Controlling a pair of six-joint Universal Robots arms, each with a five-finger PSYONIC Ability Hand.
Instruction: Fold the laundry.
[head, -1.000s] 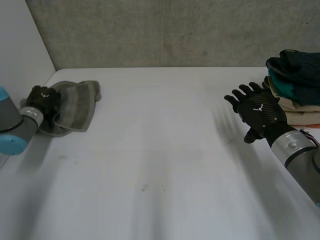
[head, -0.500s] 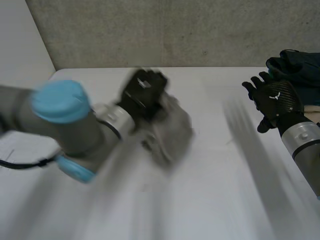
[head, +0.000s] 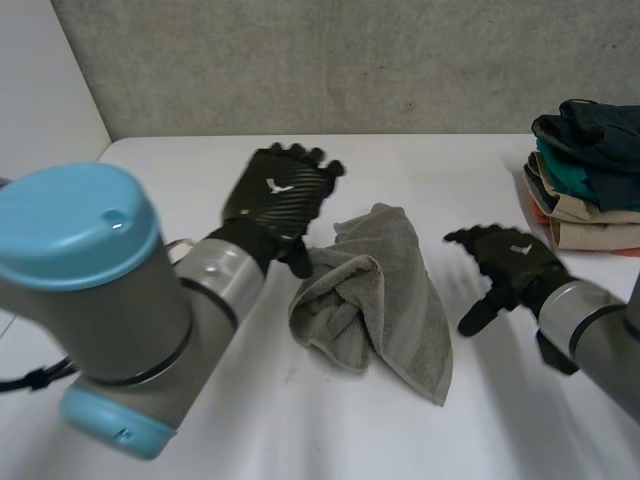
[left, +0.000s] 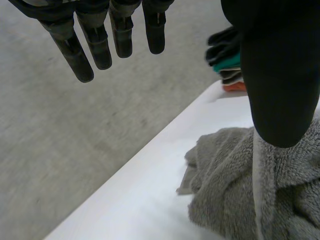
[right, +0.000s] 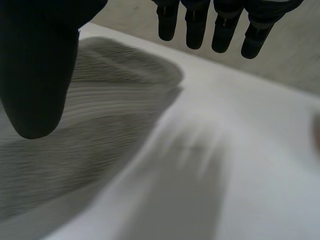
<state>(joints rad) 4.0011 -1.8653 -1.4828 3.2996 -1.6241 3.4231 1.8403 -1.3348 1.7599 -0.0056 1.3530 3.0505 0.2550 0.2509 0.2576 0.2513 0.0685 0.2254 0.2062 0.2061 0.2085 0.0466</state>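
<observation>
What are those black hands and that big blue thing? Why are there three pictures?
It is a robot with two arms at a white table. The blue thing is a cap on its left arm. One picture looks down from a camera between the arms; the other two come from cameras on the wrists, looking along each palm. The left hand is open, close beside a crumpled grey towel. The right hand is open too, on the towel's other side. Neither holds anything. A pile of folded clothes sits at the table's right side.
</observation>
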